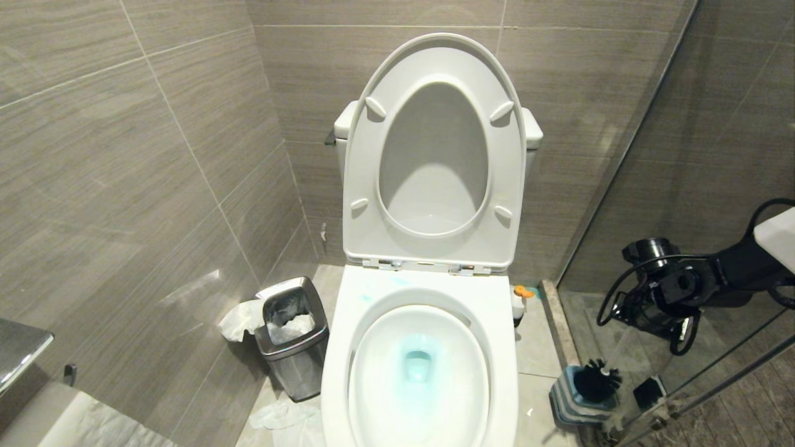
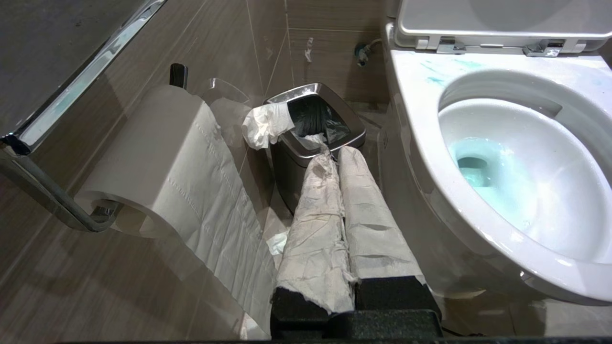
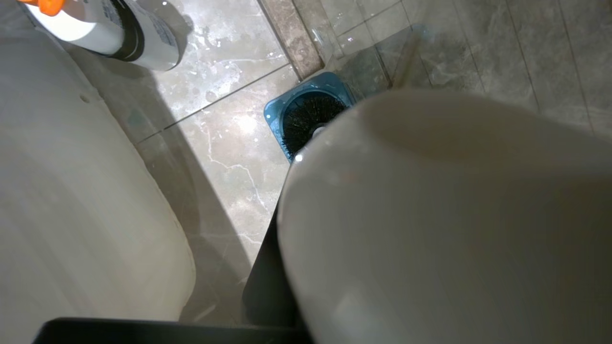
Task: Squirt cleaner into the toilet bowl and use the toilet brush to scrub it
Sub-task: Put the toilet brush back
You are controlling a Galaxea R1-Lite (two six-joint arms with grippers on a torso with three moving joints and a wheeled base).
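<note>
With the black-bristled white toilet brush [image 3: 308,122] at lower right in its holder, my right pincer grips its handle.

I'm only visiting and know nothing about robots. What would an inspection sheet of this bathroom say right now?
Surface: tiled floor, crumpled tissue lying beside the toilet.
Job's things: toilet bowl, seat and lid up; blue cleaner tints the water and smears the rim; toilet brush head in its holder.
Clutter: orange-capped bottle on the floor; waste bin spilling tissue.
Grippers: left gripper, white-wrapped fingers shut, empty; right arm above the holder.
Cables: black cables looped off the right arm.
Surroundings: grey tiled walls, glass partition, toilet paper roll.
</note>
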